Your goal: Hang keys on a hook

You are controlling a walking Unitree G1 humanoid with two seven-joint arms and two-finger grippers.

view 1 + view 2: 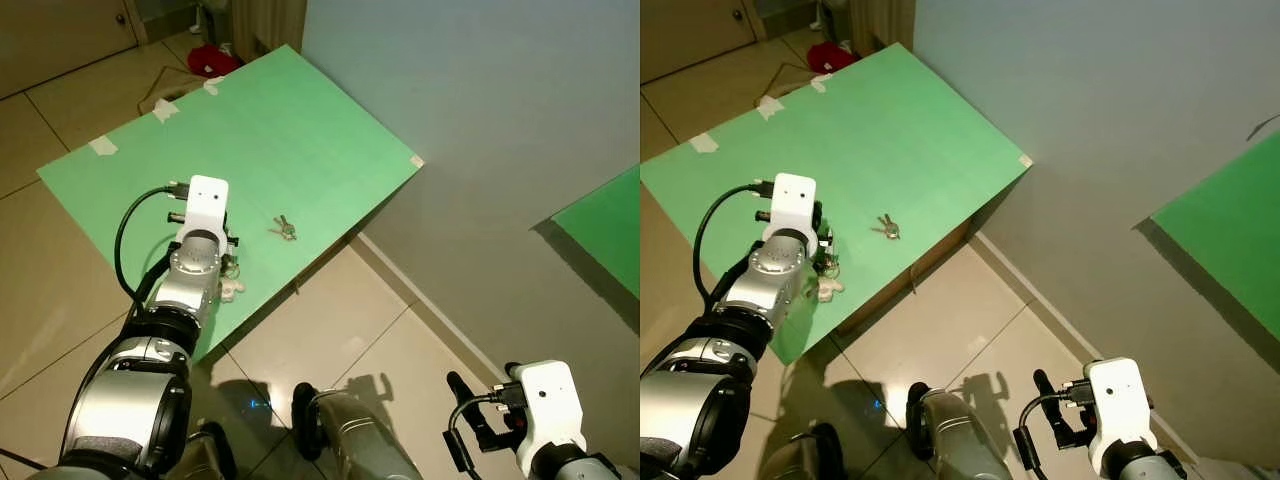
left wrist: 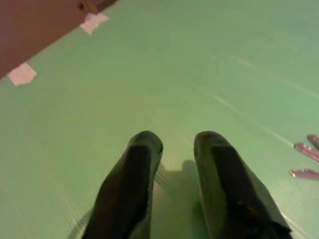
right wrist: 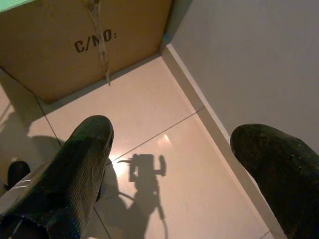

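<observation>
A small bunch of silver keys (image 1: 286,229) lies flat on the green board (image 1: 300,120), near its front right edge. My left arm reaches over the board, its wrist (image 1: 205,225) a short way left of the keys. In the left wrist view, my left gripper (image 2: 178,144) hangs well above the bare green surface. A narrow gap shows between its fingers, with nothing in it. The keys (image 2: 306,159) sit off to one side of the fingers (image 2: 144,149). My right gripper (image 3: 172,144) hangs high over the tiled floor, wide open and empty.
The green board tops a cardboard box (image 3: 75,45) against a grey wall (image 1: 480,120). A small white object (image 1: 232,288) lies by the board's near edge beside my left wrist. A second green panel (image 1: 610,230) stands at the right. A red thing (image 1: 212,58) lies beyond the board.
</observation>
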